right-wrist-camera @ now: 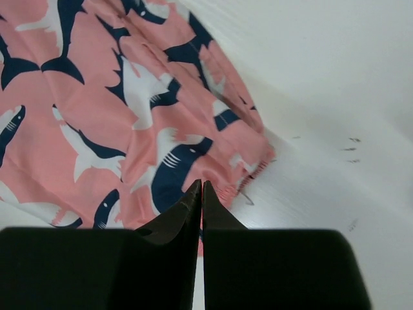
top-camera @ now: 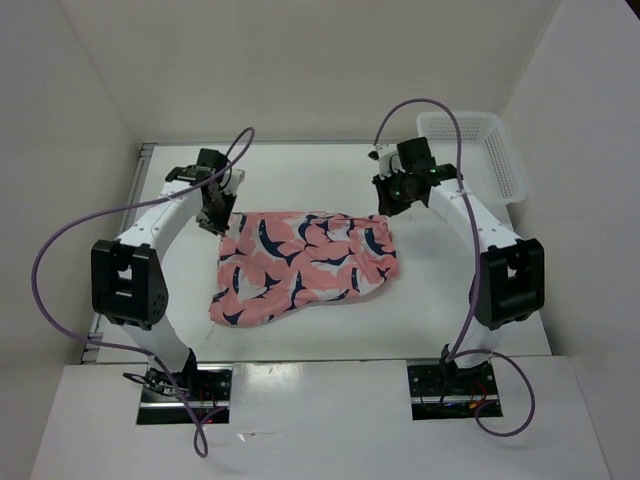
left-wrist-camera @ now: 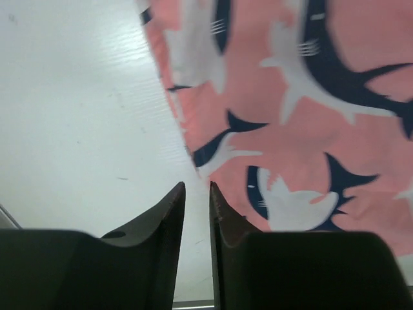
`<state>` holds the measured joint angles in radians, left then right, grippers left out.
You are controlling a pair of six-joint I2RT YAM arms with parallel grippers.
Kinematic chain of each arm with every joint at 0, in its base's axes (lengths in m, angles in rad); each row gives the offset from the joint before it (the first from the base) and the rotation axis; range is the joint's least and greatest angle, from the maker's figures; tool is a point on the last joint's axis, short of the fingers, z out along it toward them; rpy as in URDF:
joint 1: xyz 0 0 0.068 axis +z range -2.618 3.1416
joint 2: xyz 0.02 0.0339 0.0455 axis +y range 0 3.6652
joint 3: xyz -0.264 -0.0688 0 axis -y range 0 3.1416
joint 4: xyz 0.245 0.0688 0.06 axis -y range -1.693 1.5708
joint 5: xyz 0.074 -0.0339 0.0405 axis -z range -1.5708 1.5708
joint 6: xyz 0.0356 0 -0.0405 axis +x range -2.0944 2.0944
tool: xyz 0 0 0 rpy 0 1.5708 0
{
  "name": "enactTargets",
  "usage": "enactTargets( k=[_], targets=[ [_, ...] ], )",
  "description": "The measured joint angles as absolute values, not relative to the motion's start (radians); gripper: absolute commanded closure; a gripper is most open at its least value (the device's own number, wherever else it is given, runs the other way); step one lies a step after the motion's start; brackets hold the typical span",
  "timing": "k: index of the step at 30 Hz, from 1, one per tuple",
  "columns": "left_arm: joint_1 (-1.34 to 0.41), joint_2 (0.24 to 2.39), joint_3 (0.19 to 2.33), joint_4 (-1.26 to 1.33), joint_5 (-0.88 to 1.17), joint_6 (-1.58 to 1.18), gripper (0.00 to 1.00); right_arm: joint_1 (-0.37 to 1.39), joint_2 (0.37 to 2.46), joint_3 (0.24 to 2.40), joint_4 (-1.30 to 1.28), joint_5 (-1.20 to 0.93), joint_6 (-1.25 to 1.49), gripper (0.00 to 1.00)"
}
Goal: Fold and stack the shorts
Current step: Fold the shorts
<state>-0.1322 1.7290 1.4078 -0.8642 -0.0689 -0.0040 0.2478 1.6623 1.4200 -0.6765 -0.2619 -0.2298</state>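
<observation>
The shorts lie spread flat on the white table, salmon-pink with navy-and-white fish shapes. My left gripper hovers at their far left corner. In the left wrist view the shorts lie just right of my left gripper, whose jaws stand a narrow gap apart with only bare table between them. My right gripper hovers at the far right corner. In the right wrist view the right gripper is shut and empty above the gathered waistband edge of the shorts.
A white plastic basket stands at the back right corner of the table. White walls close in the table at the back and both sides. Purple cables loop off both arms.
</observation>
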Motion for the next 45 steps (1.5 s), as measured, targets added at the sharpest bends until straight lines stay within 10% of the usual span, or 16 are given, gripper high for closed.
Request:
enactTargets(
  k=[43, 45],
  targets=[
    [-0.572, 1.792, 1.021, -0.588, -0.386, 0.013, 0.73, 0.300, 2.234, 1.825, -0.525, 0.060, 0.004, 1.00],
    [-0.572, 1.794, 1.024, -0.577, -0.409, 0.022, 0.73, 0.300, 2.236, 1.827, -0.528, 0.065, -0.012, 0.86]
  ],
)
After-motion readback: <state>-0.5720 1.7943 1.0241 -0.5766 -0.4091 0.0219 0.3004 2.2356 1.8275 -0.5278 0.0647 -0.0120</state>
